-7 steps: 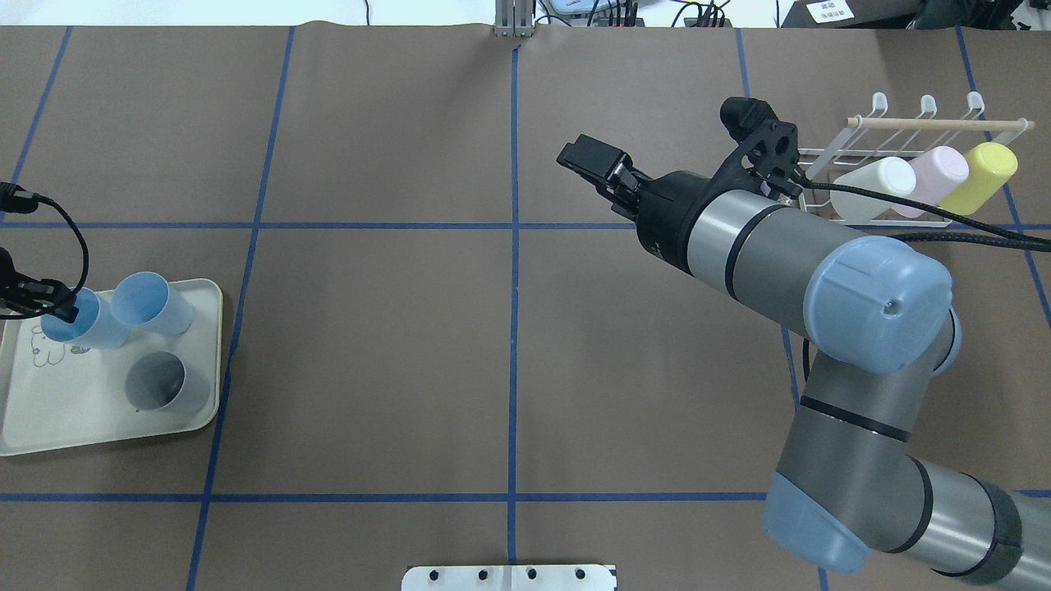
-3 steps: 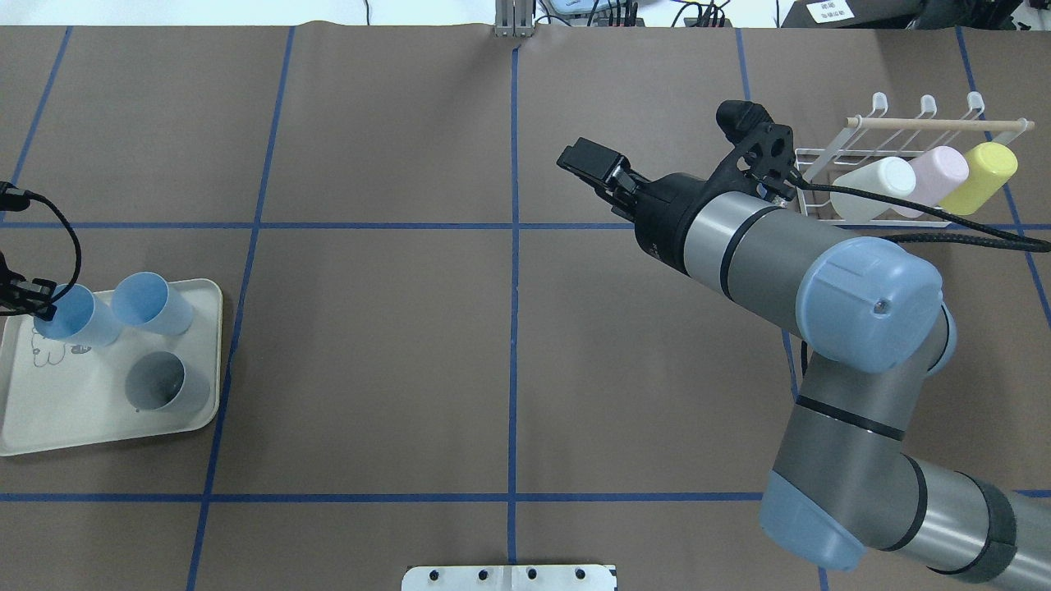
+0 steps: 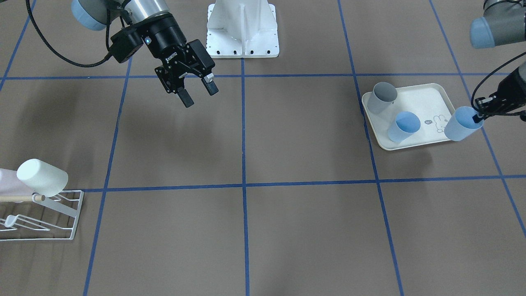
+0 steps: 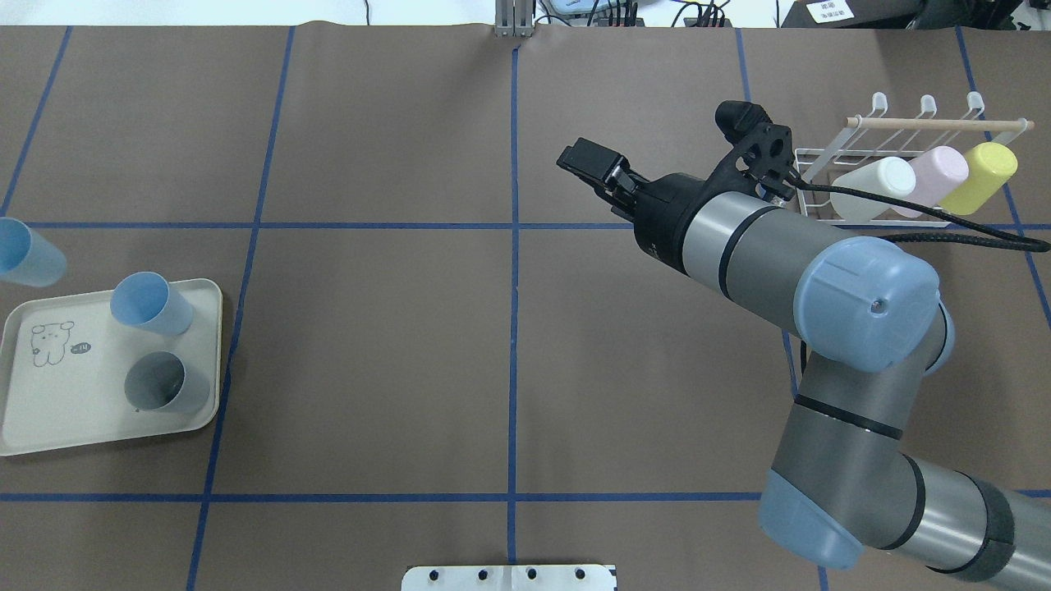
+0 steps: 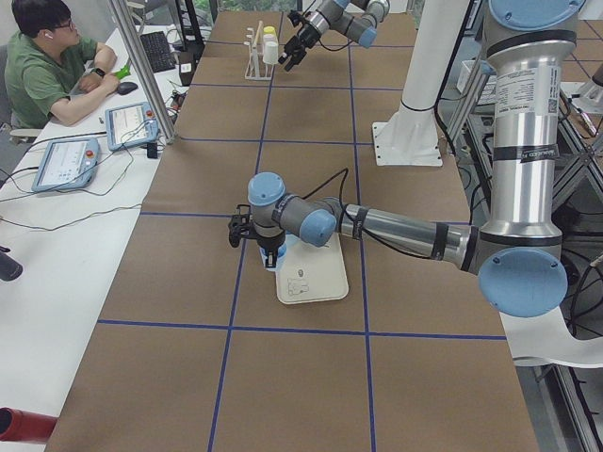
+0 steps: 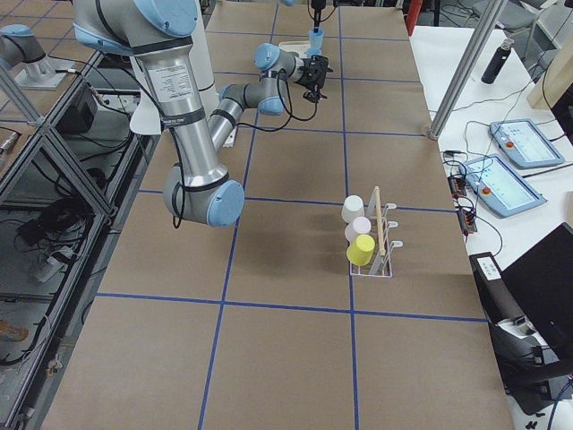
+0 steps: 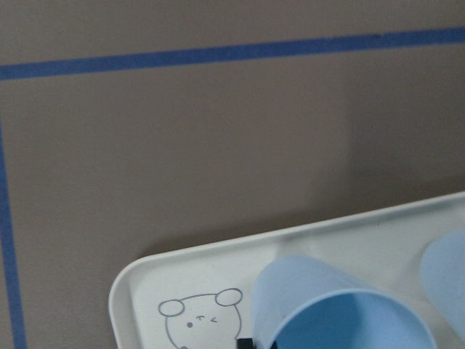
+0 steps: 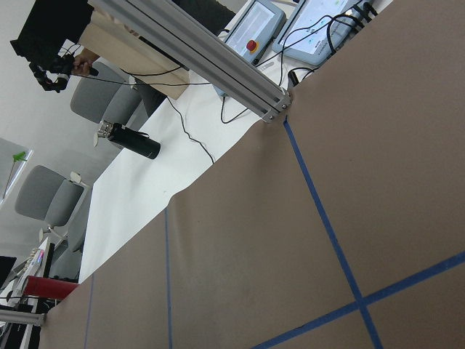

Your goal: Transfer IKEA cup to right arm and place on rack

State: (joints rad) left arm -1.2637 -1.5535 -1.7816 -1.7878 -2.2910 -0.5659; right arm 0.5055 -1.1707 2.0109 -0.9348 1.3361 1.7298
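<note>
My left gripper (image 3: 478, 116) is shut on the rim of a light blue IKEA cup (image 3: 461, 125), holding it tilted in the air just outside the cream tray's (image 3: 427, 142) edge. In the overhead view that cup (image 4: 26, 260) shows at the far left edge, and the left wrist view shows its open mouth (image 7: 341, 314) above the tray's bear-print corner. My right gripper (image 3: 200, 95) hangs open and empty over the table's other half. The white wire rack (image 4: 823, 153) with its wooden dowel stands at the far right.
On the tray a second blue cup (image 4: 151, 303) and a grey cup (image 4: 163, 382) stand upright. A white cup (image 4: 873, 187), a pink cup (image 4: 938, 176) and a yellow cup (image 4: 979, 176) lie on the rack. A person sits at the side desk (image 5: 47, 71).
The left gripper has carried the blue cup up and off the tray, towards the overhead view's left edge. The right arm has barely shifted and its gripper stays open.
</note>
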